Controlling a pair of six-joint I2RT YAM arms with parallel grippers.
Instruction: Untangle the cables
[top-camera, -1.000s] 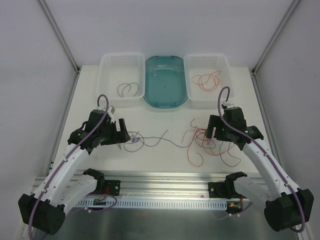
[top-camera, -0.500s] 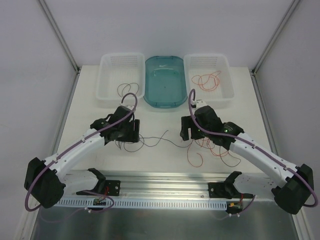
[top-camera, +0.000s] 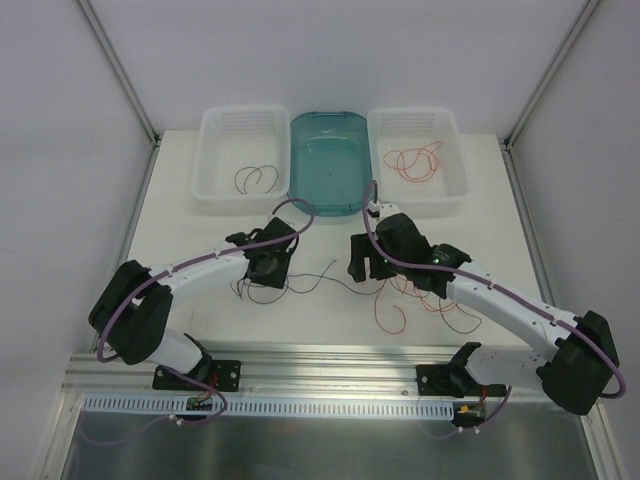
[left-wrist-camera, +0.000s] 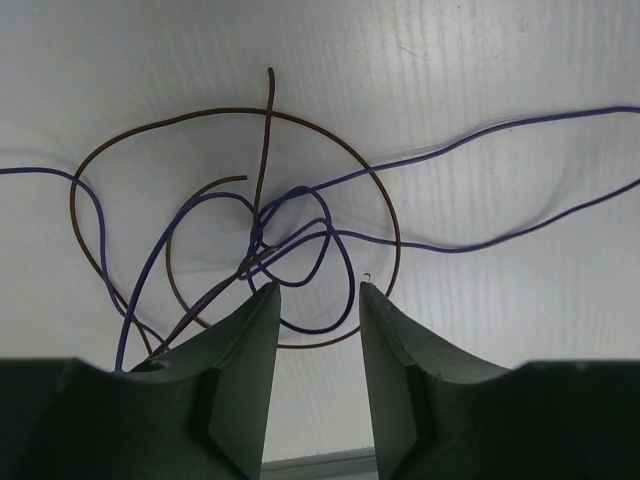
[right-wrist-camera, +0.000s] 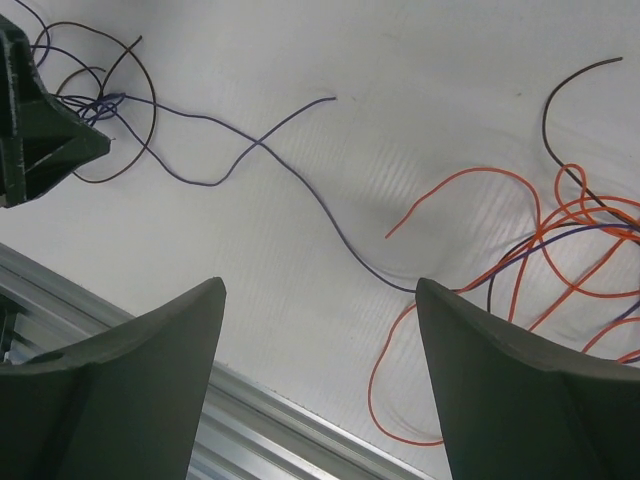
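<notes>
Where the cables tangle tightest, a brown and purple knot (left-wrist-camera: 262, 238) lies on the table (top-camera: 170, 210) just ahead of your left pincer (left-wrist-camera: 317, 292). Its loops spread past both fingertips, and one purple loop dips to the gap between them. Those fingers stand apart with a narrow gap, clamped on nothing. From the knot a long purple strand (right-wrist-camera: 300, 180) runs ahead of your right pincer (right-wrist-camera: 320, 290) to the red-orange heap (right-wrist-camera: 575, 235) off its right fingertip. That pincer gapes wide and holds nothing.

Your left arm stretches low from its base toward the middle, wrist tipped down over the knot. Your right arm reaches in from the other side, its pincer hanging above the cables.

The overhead view shows the strand joining both tangles, as does the right wrist view, with a left pincer finger at its upper left edge. Only the overhead view shows what lies beyond the pincers: a left white basket (top-camera: 212, 122) holding dark wires, a teal tub (top-camera: 300, 195), and a right white basket (top-camera: 455, 135) holding red-orange ones.
</notes>
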